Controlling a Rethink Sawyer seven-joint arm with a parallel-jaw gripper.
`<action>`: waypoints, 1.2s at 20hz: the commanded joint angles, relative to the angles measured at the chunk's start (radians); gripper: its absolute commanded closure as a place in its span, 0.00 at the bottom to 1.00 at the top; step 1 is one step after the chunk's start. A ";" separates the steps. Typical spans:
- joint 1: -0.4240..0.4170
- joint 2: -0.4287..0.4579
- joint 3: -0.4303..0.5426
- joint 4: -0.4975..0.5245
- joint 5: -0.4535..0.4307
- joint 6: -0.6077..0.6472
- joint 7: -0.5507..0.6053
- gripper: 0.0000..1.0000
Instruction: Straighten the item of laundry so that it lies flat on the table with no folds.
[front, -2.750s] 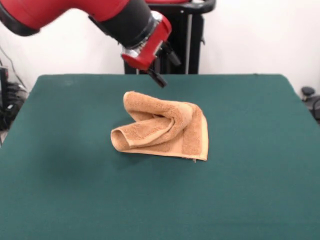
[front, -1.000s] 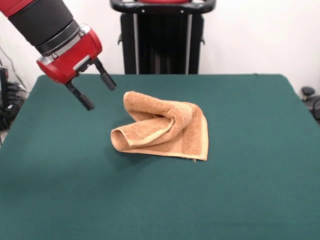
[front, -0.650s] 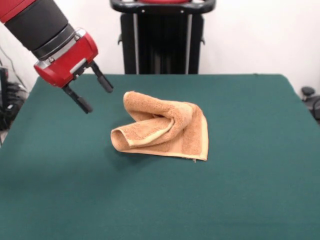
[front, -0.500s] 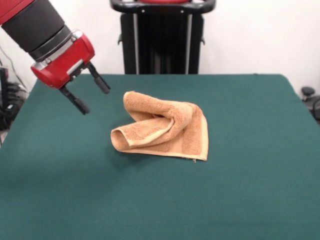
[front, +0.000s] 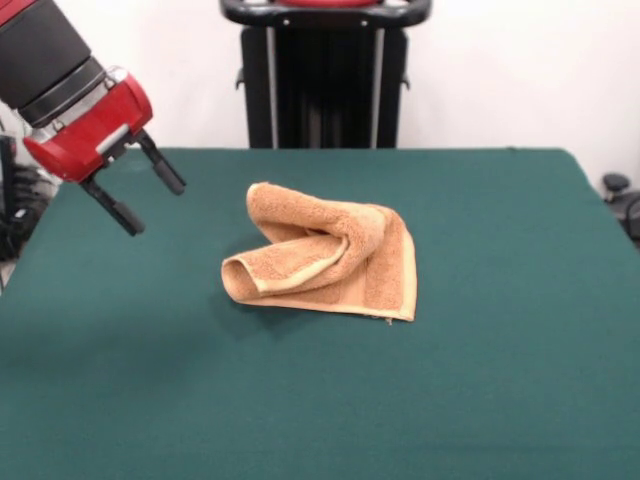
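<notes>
Front view: rumpled towel mid-table, gripper jaws open, well apart at left.

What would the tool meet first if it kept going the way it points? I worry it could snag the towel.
Probably bare table: the open tool points down and rightward, well short of the folded towel, though depth is unclear.

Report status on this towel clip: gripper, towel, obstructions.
Gripper open, empty, raised off to the side of the towel. Towel crumpled, folded over itself on the table. Nothing in the way.
</notes>
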 joint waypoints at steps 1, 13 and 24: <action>0.046 -0.024 -0.008 0.008 -0.040 0.067 -0.250 0.00; 0.069 -0.015 -0.087 0.045 -0.045 0.171 -0.222 0.00; 0.040 0.043 -0.048 0.070 0.008 0.159 -0.206 0.00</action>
